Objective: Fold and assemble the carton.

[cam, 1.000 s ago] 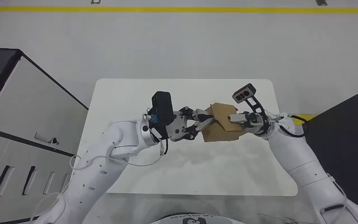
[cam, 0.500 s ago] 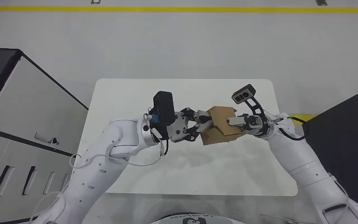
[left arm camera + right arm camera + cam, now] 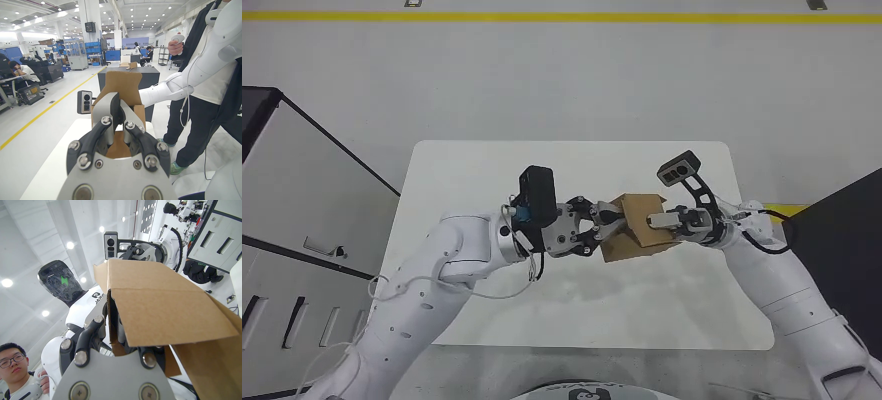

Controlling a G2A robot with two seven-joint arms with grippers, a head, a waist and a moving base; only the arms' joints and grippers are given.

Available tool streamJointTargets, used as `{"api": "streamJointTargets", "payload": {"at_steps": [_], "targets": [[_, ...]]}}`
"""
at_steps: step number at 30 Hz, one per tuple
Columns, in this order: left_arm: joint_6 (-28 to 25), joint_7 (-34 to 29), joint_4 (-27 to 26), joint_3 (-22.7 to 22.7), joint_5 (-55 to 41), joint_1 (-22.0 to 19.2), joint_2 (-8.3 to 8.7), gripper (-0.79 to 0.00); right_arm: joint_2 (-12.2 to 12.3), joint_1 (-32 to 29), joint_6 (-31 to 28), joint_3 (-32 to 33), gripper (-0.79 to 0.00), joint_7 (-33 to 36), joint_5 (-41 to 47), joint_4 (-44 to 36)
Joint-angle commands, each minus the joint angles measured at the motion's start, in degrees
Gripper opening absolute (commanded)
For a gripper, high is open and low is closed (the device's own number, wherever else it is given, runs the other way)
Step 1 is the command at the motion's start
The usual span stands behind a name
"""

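While right end effector point(image 3: 113, 328) clamps your erected carton point(image 3: 632, 236), flaps point(image 3: 122, 85) are not yet closed.

carton point(image 3: 160, 313) cut off at edge | right claw point(image 3: 113, 323) finger partly hidden

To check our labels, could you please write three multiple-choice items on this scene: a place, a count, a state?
1. Where is the carton? A. on the floor B. between left gripper and right gripper, over the table C. on a chair
2. How many grippers grip it? A. none B. one C. two
3. Its state? A. taped shut B. part-folded, one flap upright C. crushed flat
Answers: B, top view shows it between both arms; B, only right wrist view shows its gripper shut on cardboard; B, left wrist view shows the flap standing.
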Motion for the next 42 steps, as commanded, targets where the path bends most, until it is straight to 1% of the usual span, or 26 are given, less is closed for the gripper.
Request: {"api": "streamJointTargets", "payload": {"at_steps": [1, 4, 9, 16, 18, 20, 22, 27, 29, 33, 36, 42], "targets": [[0.3, 0.4, 0.1, -0.9, -0.3, 0.0, 0.07, -0.785, 0.0, 0.0, 0.0, 0.2, -0.785, 0.0, -0.2, 0.4], [0.7, 0.9, -0.5, -3.3, -0.2, 0.6, 0.36, -0.785, 0.1, 0.3, 0.0, 0.9, -0.785, 0.0, 0.0, 1.1], [-0.3, 0.5, -2.1, -7.2, -1.0, 2.8, 1.04, -0.785, 0.1, 0.9, 0.0, 1.3, -0.785, 0.0, 0.0, 1.9], [-0.5, 0.3, -2.3, -7.5, -0.9, 2.9, 1.10, -0.785, 0.1, 0.9, 0.0, 1.3, -0.785, 0.0, 0.0, 1.9], [0.2, 0.5, -2.1, -7.4, -1.4, 3.2, 1.06, -0.785, 0.1, 0.9, 0.0, 1.3, -0.785, 0.0, 0.0, 1.9], [1.0, 0.4, -2.7, -8.2, -2.4, 3.6, 1.13, -0.785, -0.1, 0.5, 0.0, 1.6, -0.785, 0.0, 0.7, 0.8], [0.9, 0.0, -3.4, -9.9, -3.1, 4.2, 1.38, -0.785, -0.1, 0.3, 0.0, 1.9, -0.785, 0.0, 1.6, 0.5], [-2.6, -0.3, -4.6, -13.9, -2.3, 6.4, 2.10, -0.785, 0.1, 0.5, 3.4, 1.1, -0.785, 0.0, 4.9, 1.3], [-4.0, -0.7, -4.7, -14.7, -1.6, 6.7, 2.30, -0.785, 0.1, 1.1, 4.7, 0.4, -0.785, 0.0, 5.9, 1.8], [-7.0, -1.1, -5.7, -15.0, -0.2, 6.4, 2.53, -0.785, 0.0, 2.3, 5.6, -1.1, -0.785, 0.0, 6.7, 3.1], [-7.0, -1.1, -6.1, -15.9, 2.1, 6.0, 2.65, -0.785, -0.1, 3.1, 6.1, -2.4, -0.785, 0.0, 7.2, 3.8], [-7.0, -1.1, -6.1, -15.9, 2.1, 6.0, 2.65, -0.785, -0.1, 3.1, 6.1, -2.4, -0.785, 0.0, 7.2, 3.8]]}}
